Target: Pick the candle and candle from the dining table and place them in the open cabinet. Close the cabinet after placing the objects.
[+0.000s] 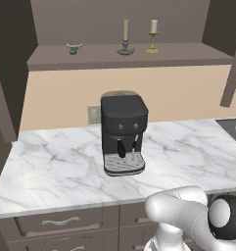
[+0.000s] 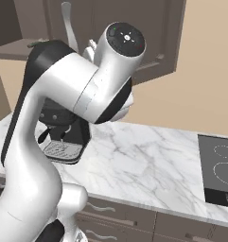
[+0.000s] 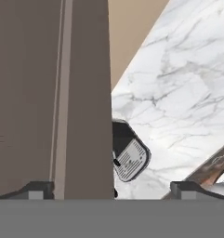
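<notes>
No readable writing on anything I can see. My hand [image 3: 111, 189] has its fingers spread wide with nothing between them, right up against the dark brown cabinet door [image 3: 53, 93]. Both candles stand upright on the open cabinet's shelf [image 1: 188, 53]: the olive-beige candle [image 1: 125, 30] mid-shelf, the cream candle [image 1: 153, 26] just right of it. Below, a black coffee machine [image 1: 122, 132] sits mid-worktop [image 1: 51, 166].
</notes>
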Robot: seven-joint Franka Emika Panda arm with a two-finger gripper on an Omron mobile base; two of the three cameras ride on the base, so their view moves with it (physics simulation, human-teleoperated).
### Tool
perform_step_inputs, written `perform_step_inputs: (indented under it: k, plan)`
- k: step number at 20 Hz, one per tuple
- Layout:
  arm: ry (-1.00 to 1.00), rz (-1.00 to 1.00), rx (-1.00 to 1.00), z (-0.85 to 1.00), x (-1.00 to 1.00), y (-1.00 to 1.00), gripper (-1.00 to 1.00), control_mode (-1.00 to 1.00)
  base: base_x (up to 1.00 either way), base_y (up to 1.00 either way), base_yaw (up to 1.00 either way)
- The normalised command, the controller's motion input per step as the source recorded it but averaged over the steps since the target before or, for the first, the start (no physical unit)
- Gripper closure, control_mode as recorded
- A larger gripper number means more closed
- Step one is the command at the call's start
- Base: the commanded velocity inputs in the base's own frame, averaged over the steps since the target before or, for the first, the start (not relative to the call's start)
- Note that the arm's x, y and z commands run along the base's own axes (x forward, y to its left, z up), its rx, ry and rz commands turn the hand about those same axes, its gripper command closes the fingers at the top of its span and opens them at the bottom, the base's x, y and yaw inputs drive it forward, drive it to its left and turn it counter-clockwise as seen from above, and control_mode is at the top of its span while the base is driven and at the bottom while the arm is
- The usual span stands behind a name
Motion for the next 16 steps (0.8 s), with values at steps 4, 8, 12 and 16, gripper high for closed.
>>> perform_step_inputs:
  k: [4, 8, 12, 16]
  plan:
    - [0.0, 0.02, 0.0, -0.11, 0.64, 0.46, -1.0, -1.0, 0.0, 0.0, 0.0]
    - [0.0, 0.01, 0.01, -0.03, 0.64, 0.44, -1.0, -1.0, 0.0, 0.0, 0.0]
    - [0.0, 0.0, 0.05, 0.0, 0.65, 0.39, -1.0, -1.0, 0.0, 0.0, 0.0]
    - [0.0, 0.0, 0.06, 0.01, 0.67, 0.34, -1.0, -1.0, 0.0, 0.0, 0.0]
